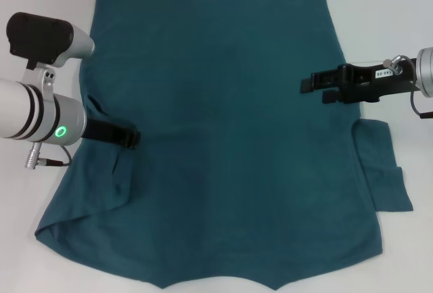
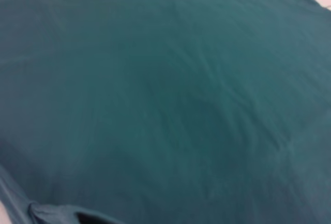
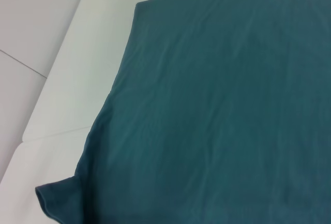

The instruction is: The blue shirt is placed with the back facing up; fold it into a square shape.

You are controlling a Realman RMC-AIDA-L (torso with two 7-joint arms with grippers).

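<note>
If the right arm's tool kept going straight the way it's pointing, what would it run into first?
The right tool points sideways across the blue shirt, toward the robot's left. Nothing stands in that line; if it dips, it would brush the shirt. Its height above the cloth is unclear.

There is one big, dark teal-blue cotton shirt (image 1: pixel 223 137). It has two short sleeves: one lies just under the left gripper (image 1: pixel 128 137), and one lies just below the right gripper (image 1: pixel 312 87). There are two grippers, both black, one on each silver arm. There are two arms, one at each side of the shirt. There is one white table (image 1: pixel 406 9) under all of it. One small green ring light (image 1: pixel 61 131) glows on the left arm.
</note>
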